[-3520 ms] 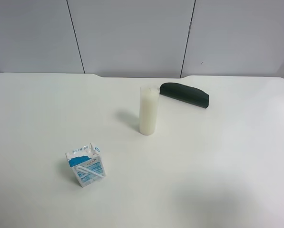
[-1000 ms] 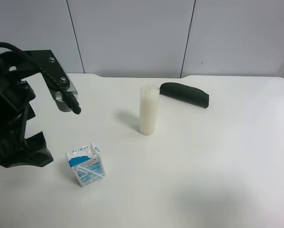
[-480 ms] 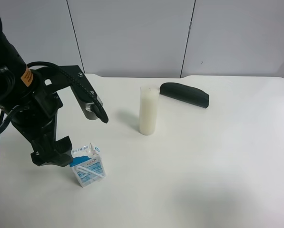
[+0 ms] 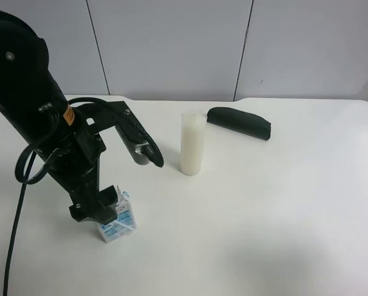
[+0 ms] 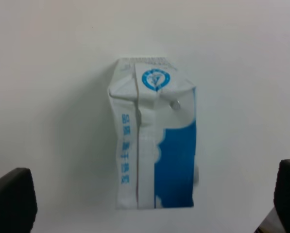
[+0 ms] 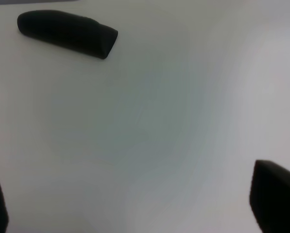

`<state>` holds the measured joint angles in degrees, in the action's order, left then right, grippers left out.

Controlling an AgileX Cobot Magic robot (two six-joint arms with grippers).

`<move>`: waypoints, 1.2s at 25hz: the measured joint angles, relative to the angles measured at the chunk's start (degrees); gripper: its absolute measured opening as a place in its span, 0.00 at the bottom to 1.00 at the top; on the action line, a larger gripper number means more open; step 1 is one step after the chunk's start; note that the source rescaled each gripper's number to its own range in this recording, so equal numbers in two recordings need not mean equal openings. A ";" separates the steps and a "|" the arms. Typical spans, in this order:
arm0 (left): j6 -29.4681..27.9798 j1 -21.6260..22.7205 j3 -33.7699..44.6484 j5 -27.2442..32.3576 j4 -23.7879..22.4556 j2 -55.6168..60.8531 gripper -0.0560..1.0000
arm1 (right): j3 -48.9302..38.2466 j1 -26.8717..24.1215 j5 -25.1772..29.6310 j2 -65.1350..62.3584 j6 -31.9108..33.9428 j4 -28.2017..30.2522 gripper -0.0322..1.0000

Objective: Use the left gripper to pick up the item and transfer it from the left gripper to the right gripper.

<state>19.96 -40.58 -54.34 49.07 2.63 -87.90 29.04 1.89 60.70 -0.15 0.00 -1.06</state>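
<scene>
I am watching the left gripper (image 4: 99, 211) hanging right over the item (image 4: 118, 223), which is standing on the white table (image 4: 282, 209) toward the exterior view's left. Through the left wrist camera I am looking down on the item's gabled top and blue print. It is sitting between the two black fingertips (image 5: 11, 204) without touching either, so the jaws are standing wide apart and gripping nothing. Further right, the white cylinder (image 4: 193, 143) is standing upright, well apart from the item, and the dark green pouch (image 4: 240, 123) is lying just beyond it. The right gripper (image 6: 135, 206), which I am seeing only through its own wrist camera, is holding its fingers spread wide above the table, clasping nothing, with the pouch lying well apart from them.
</scene>
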 joint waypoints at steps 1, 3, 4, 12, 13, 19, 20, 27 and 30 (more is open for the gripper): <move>0.00 0.00 0.00 -0.18 0.00 -0.72 1.00 | 0.00 0.00 0.00 0.00 0.00 0.00 1.00; 0.00 0.00 0.00 -0.51 0.00 -2.23 1.00 | 0.00 0.00 0.00 0.00 0.00 0.00 1.00; 0.00 0.00 0.00 -0.63 0.00 -2.84 1.00 | 0.00 0.00 0.00 0.00 0.00 0.00 1.00; 0.00 0.00 0.00 -2.74 0.00 -8.24 1.00 | 0.00 0.00 0.00 0.00 0.00 0.00 1.00; 0.00 0.00 0.00 -2.95 0.00 -8.83 1.00 | 0.00 0.00 0.00 0.00 0.00 0.00 1.00; 0.00 0.00 0.00 -3.93 0.03 -11.81 0.97 | 0.00 0.00 0.00 0.00 0.00 0.00 1.00; 0.00 0.00 0.00 -4.21 0.03 -12.10 0.92 | 0.00 0.00 0.00 0.00 0.00 0.00 1.00; 0.00 0.00 0.00 -6.00 0.06 -12.36 0.11 | 0.00 0.00 0.00 0.00 0.00 0.00 1.00; 0.00 0.00 0.00 -6.05 0.05 -12.41 0.06 | 0.00 0.00 0.00 0.00 0.00 0.00 1.00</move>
<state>19.96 -40.58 -54.34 43.02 2.67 -100.30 29.04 1.89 60.70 -0.15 0.00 -1.06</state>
